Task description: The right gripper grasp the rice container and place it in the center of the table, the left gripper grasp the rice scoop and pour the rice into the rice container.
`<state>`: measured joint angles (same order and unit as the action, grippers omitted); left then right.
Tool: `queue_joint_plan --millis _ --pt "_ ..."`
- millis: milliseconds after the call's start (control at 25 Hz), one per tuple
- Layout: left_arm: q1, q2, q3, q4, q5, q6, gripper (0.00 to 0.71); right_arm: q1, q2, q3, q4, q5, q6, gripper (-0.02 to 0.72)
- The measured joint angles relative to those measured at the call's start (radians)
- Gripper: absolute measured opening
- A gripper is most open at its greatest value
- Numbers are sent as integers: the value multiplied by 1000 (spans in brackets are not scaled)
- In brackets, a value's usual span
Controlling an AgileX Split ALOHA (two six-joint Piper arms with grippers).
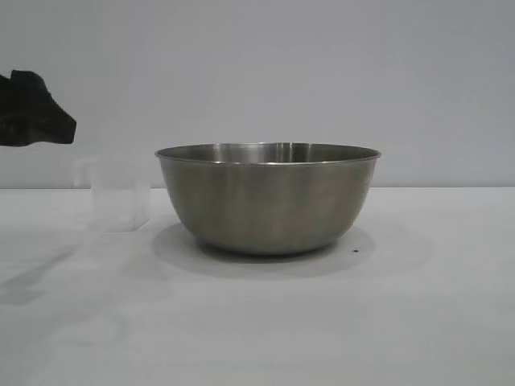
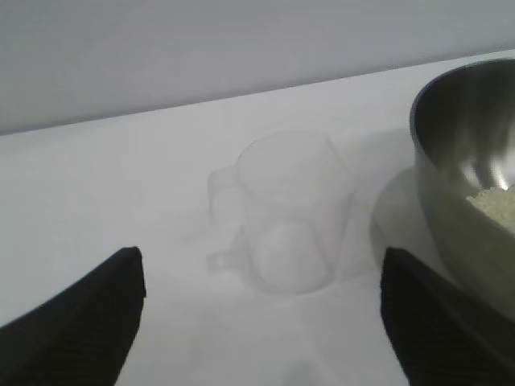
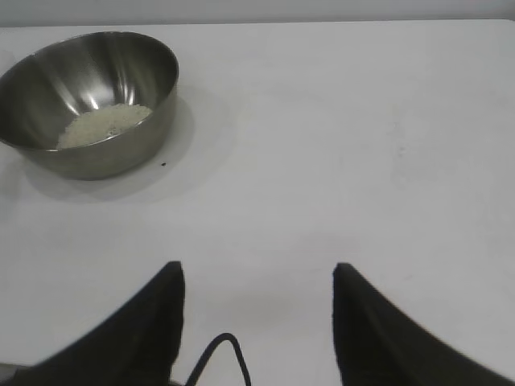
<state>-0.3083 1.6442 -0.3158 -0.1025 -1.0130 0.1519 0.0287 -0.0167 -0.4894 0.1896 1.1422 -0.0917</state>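
White table under my arms, plain grey wall behind, left gripper spread wide off the rice scoop (upright, empty), right gripper open, holding nothing, rice in the rice container.

The bowl was brushed steel grey, with bright streaks of reflected light on its inner wall. The rice in it was whitish, almost cream. The scoop was clear plastic (so pale it nearly vanished against the surface). The table was plain white, and the wall behind was a flat light grey. Both grippers' fingers were matte black.
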Motion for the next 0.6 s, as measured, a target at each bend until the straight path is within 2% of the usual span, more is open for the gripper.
queue_joint_plan --millis 320,600 --pt "0 -245 4 -9 336 -26 531 0 0 0 0 0 0 356" --pt "0 -467 -85 -9 773 -44 531 0 0 0 0 0 0 356"
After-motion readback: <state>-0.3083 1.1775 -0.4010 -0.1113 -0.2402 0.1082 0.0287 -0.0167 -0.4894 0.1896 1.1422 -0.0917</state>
